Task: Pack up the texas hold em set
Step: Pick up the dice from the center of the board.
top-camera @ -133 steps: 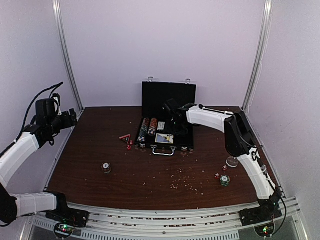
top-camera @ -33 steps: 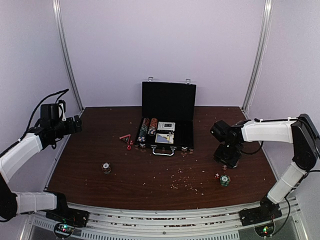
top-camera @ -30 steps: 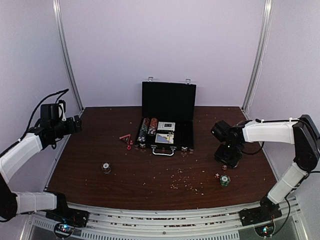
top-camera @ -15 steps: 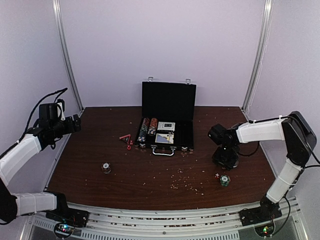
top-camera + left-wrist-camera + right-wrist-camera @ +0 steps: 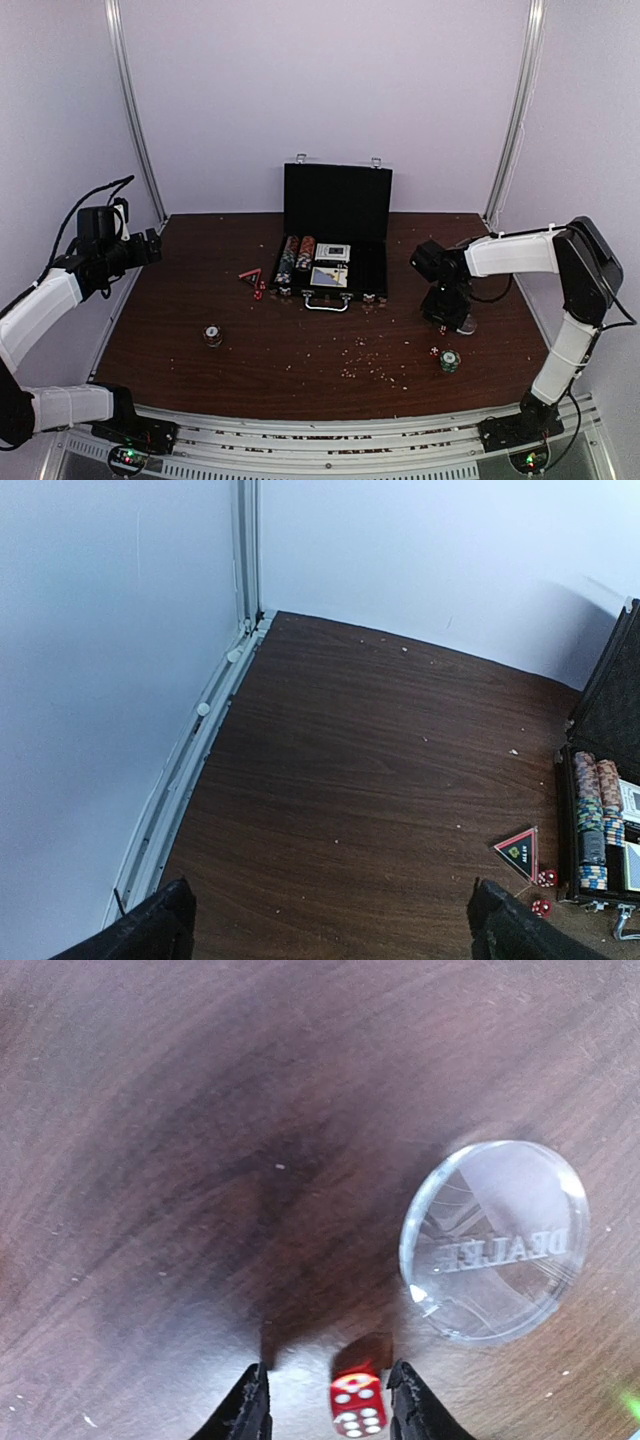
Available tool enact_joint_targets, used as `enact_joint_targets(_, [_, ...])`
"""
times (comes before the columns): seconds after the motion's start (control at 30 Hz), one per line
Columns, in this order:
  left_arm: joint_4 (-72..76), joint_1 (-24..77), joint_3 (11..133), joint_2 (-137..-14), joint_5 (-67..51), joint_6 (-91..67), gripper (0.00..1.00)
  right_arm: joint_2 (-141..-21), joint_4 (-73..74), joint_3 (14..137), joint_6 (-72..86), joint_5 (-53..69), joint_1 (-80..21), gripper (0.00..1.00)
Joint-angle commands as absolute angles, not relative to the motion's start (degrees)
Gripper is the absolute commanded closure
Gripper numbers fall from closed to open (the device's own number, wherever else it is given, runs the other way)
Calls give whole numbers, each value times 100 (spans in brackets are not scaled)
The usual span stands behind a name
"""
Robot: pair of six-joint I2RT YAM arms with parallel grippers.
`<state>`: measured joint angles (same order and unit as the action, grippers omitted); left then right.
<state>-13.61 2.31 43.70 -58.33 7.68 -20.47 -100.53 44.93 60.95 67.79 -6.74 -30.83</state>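
Note:
The black case of the texas hold em set lies open at the back middle with its lid upright. Striped chips and card decks sit inside. My right gripper points down at the table to the right of the case. In the right wrist view its fingers stand open around a small red die, with a gap on the left only. A clear dealer button lies just beyond. My left gripper hovers open and empty at the far left.
A red triangular card and red dice lie left of the case. A chip stack sits front left. A green chip stack and another die lie near the right gripper. Crumbs dot the table's front.
My right gripper came from the case to the table's right side, edged slightly left over the red die, and its jaws have narrowed. The left arm has barely moved.

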Motion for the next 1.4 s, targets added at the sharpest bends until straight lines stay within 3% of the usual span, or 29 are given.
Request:
enact_joint_targets(0.0, [-1195,253,4344,-5810,797,-1942,2,-10057,4821,6164,6644,-935,-3058,59])
enact_joint_targets(0.53, [-1186,248,4315,-5835,747,-1961,2,-9969,4531,5914,6390,-718,-3055,68])
enact_joint_targets(0.77, [-1193,254,4331,-5810,738,-1969,2,-9950,4411,5779,6356,-675,-3059,77])
enact_joint_targets(1.13, [-1247,250,4347,-5793,772,-1986,2,-9997,4358,6051,5960,-723,-3076,100])
enact_joint_targets(1.37, [-1177,255,4454,-5969,737,-1999,2,-10243,4412,6868,5722,-948,-3244,100])
